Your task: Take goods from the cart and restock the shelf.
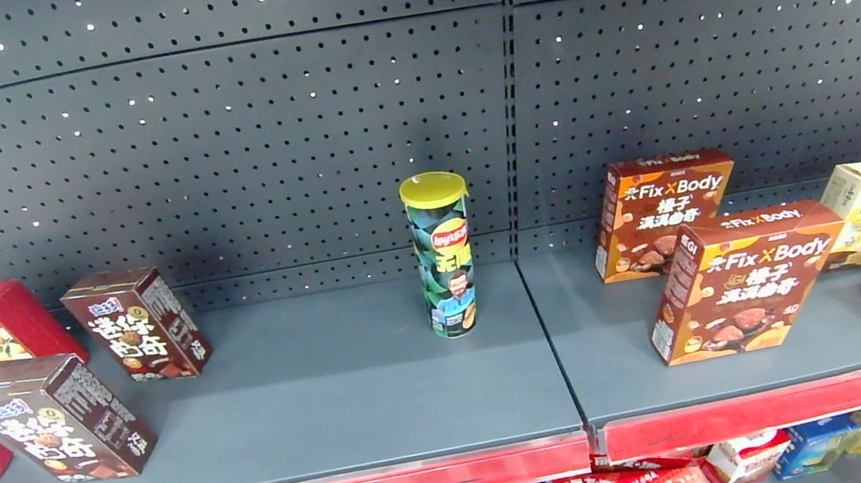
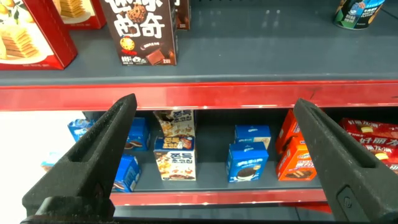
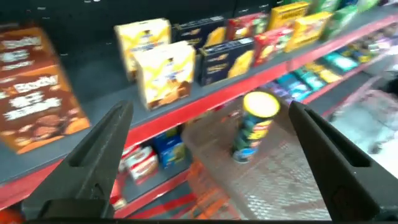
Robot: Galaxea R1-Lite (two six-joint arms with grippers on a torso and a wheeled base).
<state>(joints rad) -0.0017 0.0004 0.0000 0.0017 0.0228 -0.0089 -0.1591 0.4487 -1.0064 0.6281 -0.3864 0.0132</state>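
Here, a yellow-lidded chip can (image 1: pixel 442 257) stands upright near the middle of the grey shelf (image 1: pixel 319 409), apart from the dark cookie boxes (image 1: pixel 59 418) on the robot's left and the brown boxes (image 1: pixel 727 284) on its right. A second chip can (image 3: pixel 256 126) stands upright below the shelf's red front edge, on what looks like the mesh floor of the cart (image 3: pixel 292 180), though that view is blurred. The left gripper (image 2: pixel 214 101) hangs before the shelf edge, jaws spread wide, holding nothing. The right gripper (image 3: pixel 209 107) is likewise spread and bare, above the cart
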